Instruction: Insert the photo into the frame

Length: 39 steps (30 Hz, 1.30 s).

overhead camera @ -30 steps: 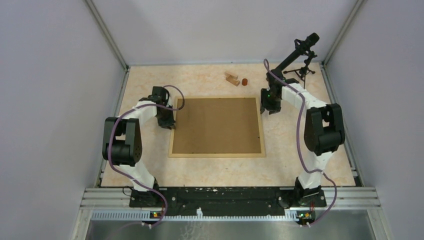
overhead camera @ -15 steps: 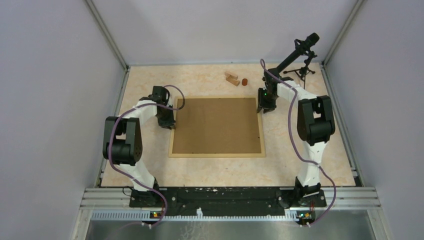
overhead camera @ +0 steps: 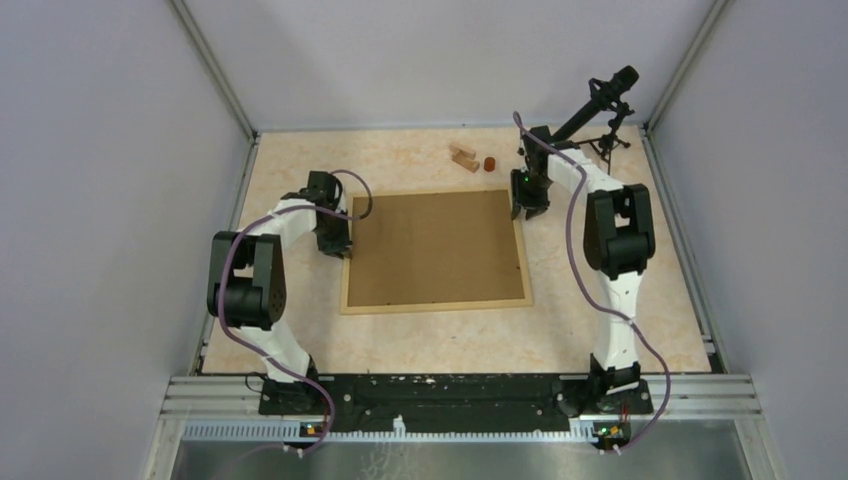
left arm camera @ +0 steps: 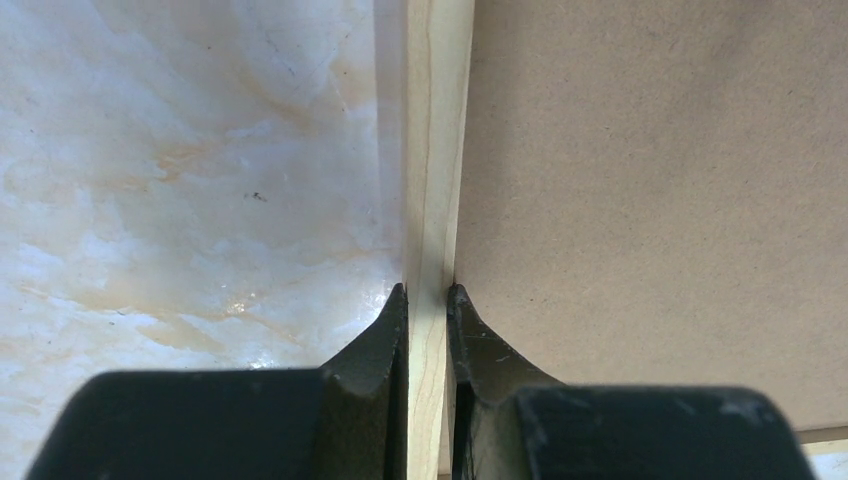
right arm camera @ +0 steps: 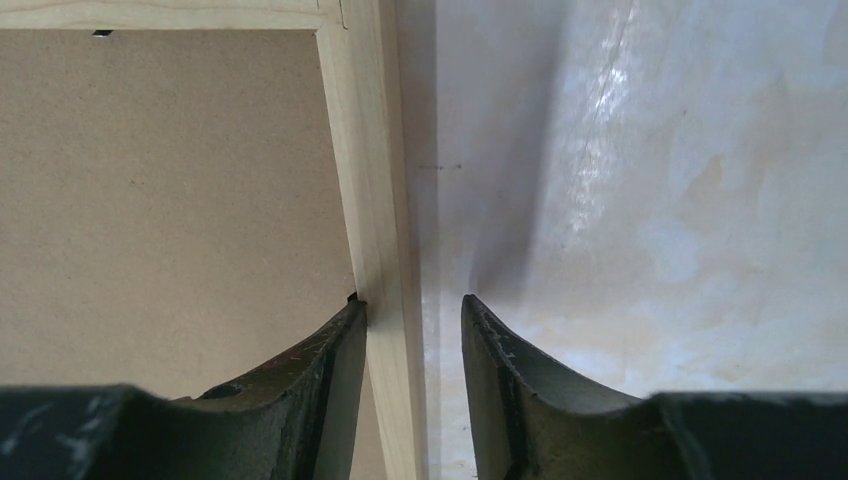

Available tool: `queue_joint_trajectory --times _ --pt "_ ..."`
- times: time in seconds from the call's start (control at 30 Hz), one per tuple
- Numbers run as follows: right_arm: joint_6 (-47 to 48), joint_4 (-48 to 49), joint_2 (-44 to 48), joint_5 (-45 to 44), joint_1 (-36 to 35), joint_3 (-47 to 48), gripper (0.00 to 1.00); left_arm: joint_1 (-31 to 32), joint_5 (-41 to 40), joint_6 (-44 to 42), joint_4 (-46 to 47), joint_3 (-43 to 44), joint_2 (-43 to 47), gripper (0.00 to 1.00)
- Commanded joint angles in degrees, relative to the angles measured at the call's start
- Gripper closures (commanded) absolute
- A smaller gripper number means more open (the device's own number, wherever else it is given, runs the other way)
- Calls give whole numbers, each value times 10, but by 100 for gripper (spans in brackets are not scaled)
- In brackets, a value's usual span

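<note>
The frame (overhead camera: 436,304) lies back-up on the marble table, its brown board facing me. My left gripper (overhead camera: 343,243) is shut on the frame's left rail (left arm camera: 437,150), one finger on each side of the pale wood, tips (left arm camera: 428,292) pressed against it. My right gripper (overhead camera: 527,210) straddles the right rail (right arm camera: 365,150) near the far right corner. It is open: the inner finger (right arm camera: 335,350) touches the rail beside the board, and the outer finger (right arm camera: 490,350) stands apart over the table. The photo is hidden.
Small wooden blocks (overhead camera: 463,156) and a red-brown cylinder (overhead camera: 489,163) lie behind the frame. A black tripod stand (overhead camera: 603,110) occupies the far right corner. Grey walls enclose the table on three sides.
The right arm swung in toward the far right corner and its jaws now straddle the right rail. The frame has turned slightly counter-clockwise. The left gripper has held its grip.
</note>
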<state>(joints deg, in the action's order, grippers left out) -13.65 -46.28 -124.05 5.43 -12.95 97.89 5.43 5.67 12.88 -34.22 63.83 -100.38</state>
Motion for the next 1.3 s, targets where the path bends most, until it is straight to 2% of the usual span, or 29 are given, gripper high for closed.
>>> queue_joint_trajectory --times 0.0,0.07,0.2,0.37,0.47,0.6,0.73,0.8,0.87,0.9,0.93,1.03,1.07,1.1,1.17,1.2,1.27 --pt "40 -16 -66 -52 -7 46 59 12 -27 -13 -5 -6 -37 100" --pt "47 -23 -76 -53 -18 57 56 15 -27 -15 -4 -6 -39 100" --pt "76 -68 -119 -109 -51 114 47 16 -29 -18 -3 -6 -42 100" --pt "108 -117 -179 -175 -92 197 44 17 -31 -17 -3 -6 -39 100" --pt "95 -151 -219 -196 -115 255 43 17 -28 -16 -3 -6 -39 100" --pt "89 -207 -298 -246 -159 357 36 18 -25 -15 -1 -6 -38 100" --pt "83 -245 -359 -250 -186 449 31 20 -24 -16 -1 -7 -35 100" --pt "76 -269 -363 -258 -189 482 31 21 -27 -16 -1 -7 -32 100" --pt "65 -281 -323 -241 -185 484 29 20 -31 -12 -1 -4 -25 100" --pt "59 -272 -282 -228 -181 462 28 20 -34 -11 -2 -4 -15 95" --pt "57 -249 -234 -211 -176 427 27 20 -37 -8 -6 -2 -5 86" --pt "37 -166 -74 -149 -149 290 25 20 -42 10 -23 -2 45 50" --pt "23 -138 -29 -137 -137 241 25 21 -46 19 -30 -4 65 33" --pt "7 -109 11 -132 -128 196 26 22 -51 29 -40 -5 84 22" --pt "-28 -55 89 -135 -109 94 28 32 -72 46 -61 -9 124 6" --pt "-43 -32 111 -132 -101 35 30 38 -68 57 -74 -13 144 2" --pt "-67 1 136 -101 -81 -34 35 48 -11 89 -91 -31 181 1"
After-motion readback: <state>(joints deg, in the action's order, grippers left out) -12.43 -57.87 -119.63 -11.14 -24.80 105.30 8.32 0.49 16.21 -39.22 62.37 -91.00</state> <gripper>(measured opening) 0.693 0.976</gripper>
